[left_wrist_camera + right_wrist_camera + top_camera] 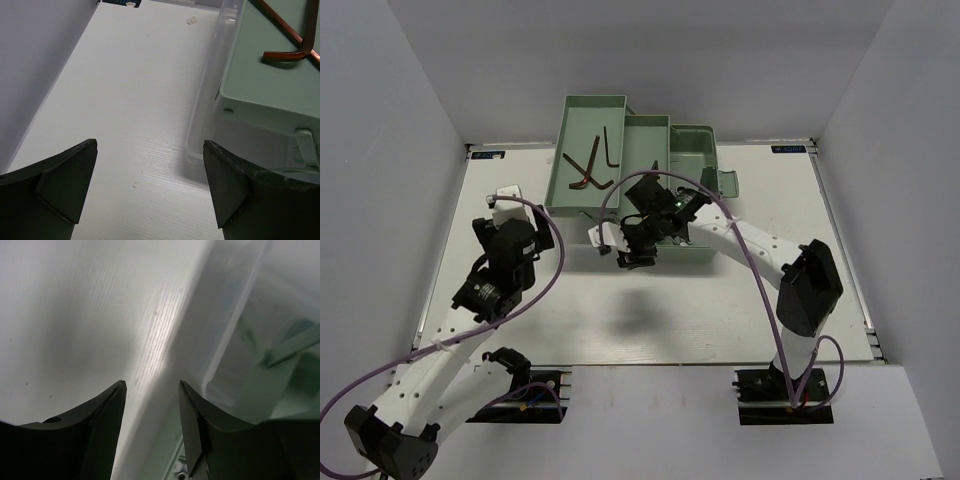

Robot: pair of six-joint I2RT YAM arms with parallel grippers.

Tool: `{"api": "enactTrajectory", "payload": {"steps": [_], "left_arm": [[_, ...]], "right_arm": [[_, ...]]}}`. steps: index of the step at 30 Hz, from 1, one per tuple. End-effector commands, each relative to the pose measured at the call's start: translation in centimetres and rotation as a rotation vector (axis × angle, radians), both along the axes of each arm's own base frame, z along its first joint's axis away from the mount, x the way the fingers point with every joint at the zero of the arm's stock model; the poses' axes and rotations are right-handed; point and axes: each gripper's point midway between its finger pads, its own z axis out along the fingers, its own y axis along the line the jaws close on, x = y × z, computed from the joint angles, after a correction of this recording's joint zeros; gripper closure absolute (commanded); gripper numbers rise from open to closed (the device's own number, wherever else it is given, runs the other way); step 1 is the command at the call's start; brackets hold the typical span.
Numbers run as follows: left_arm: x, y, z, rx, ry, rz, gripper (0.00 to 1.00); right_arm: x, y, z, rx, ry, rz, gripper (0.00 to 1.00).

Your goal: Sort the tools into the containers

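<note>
The mint-green toolbox (695,150) stands at the back middle with its trays spread open. Three dark brown hex keys (590,168) lie in the left tray (565,130). In the left wrist view two hex keys show in that tray (260,95) at the upper right. My left gripper (510,205) hovers left of the toolbox, and in its own view the left gripper (150,142) is open over bare table. My right gripper (638,258) hangs at the toolbox's front edge. Its wrist view shows the right gripper (151,382) open and holding nothing. Other tools show in part in the toolbox.
A translucent lid (210,100) lies along the toolbox's front, seen too as the lid (235,315) in the right wrist view. White walls close the table (650,320) in on the left, back and right. The left wall (35,75) is close beside my left gripper.
</note>
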Motion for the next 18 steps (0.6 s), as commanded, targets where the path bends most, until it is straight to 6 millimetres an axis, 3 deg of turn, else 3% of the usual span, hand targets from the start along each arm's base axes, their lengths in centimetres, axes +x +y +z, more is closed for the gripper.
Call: {"api": "enactTrajectory", "payload": {"steps": [1, 4, 7, 8, 10, 11, 12, 13, 14, 18], "left_arm": [[-0.6, 1.0, 1.5, -0.012, -0.055, 0.033, 0.03], [-2.0, 3.1, 2.5, -0.055, -0.102, 0.156, 0.03], [-4.0, 5.4, 4.1, -0.119, -0.203, 0.26, 0.05], [-4.7, 6.1, 4.4, -0.13, -0.231, 0.295, 0.05], [-5.8, 7.1, 4.9, -0.163, -0.281, 0.332, 0.06], [-6.9, 7.9, 5.2, -0.189, -0.323, 0.36, 0.06], [-7.2, 8.1, 5.4, -0.205, -0.344, 0.36, 0.07], [-7.5, 8.4, 5.4, -0.207, -0.359, 0.369, 0.07], [-7.8, 8.5, 5.8, -0.223, -0.388, 0.367, 0.07], [-7.3, 8.0, 5.8, -0.211, -0.378, 0.328, 0.08]], "right_arm": [[0.3, 3.3, 3.0, 0.081, -0.135, 0.031, 0.48], [0.6, 6.2, 3.1, 0.113, -0.144, -0.032, 0.48], [1.0, 8.4, 1.5, 0.104, -0.114, -0.059, 0.48], [1.4, 9.2, 2.4, 0.121, -0.14, -0.067, 0.48], [1.7, 10.8, 1.3, 0.12, -0.17, -0.066, 0.46], [2.5, 11.8, 1.9, 0.146, -0.215, -0.086, 0.46], [3.1, 12.3, 2.2, 0.15, -0.252, -0.111, 0.46], [3.3, 12.9, 0.9, 0.135, -0.258, -0.118, 0.46], [4.5, 13.9, 2.0, 0.17, -0.317, -0.152, 0.46], [6.3, 14.6, 0.2, 0.147, -0.377, -0.208, 0.46]]}}
